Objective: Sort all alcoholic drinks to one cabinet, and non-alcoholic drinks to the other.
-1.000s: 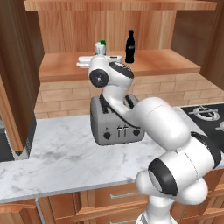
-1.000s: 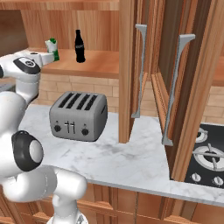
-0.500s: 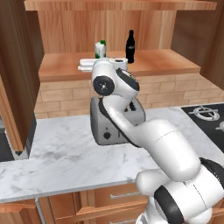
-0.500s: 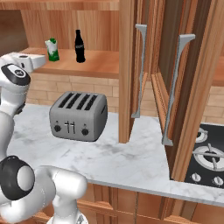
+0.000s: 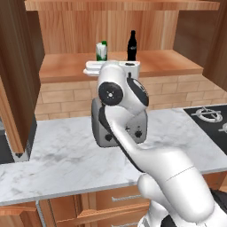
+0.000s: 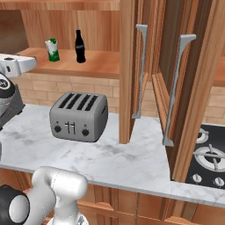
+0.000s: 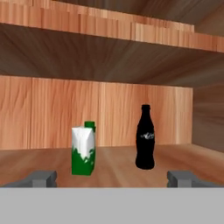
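Pincer (image 7: 112,177) jaws wide, nothing between them. Both tips show at the bottom of the hand view, pointed straight into the open cabinet (image 6: 88,66).

On the shelf, both upright and apart from each other:
- carton (image 7: 83,149), green and white, green top. Left of centre in the hand view.
- cola bottle (image 7: 145,138), small, black. Right of centre, near the carton with a clear gap between them.

Both sit between the two fingertips as seen from the hand, so neither is lined up for a grab. In the right base view they stand on the shelf above the toaster (image 6: 79,116), carton (image 6: 52,49) left of bottle (image 6: 79,46). In the left base view the wrist sits at the shelf's front edge, just in front of both drinks.

Judgement: these look like the non-alcoholic pair, already placed in one cabinet. The two liquor bottles are not in these frames, so I can't say where they stand.

Risks from here:
- Any push forward with jaws this wide could clip the carton or the bottle. Both are narrow and upright, so they'd tip easily.
- The second cabinet's doors (image 6: 176,88) hang open to the right. A wide arm swing could catch them.

Writing: pale script mark on the bottle's middle, too small to read. Nothing legible on the carton.
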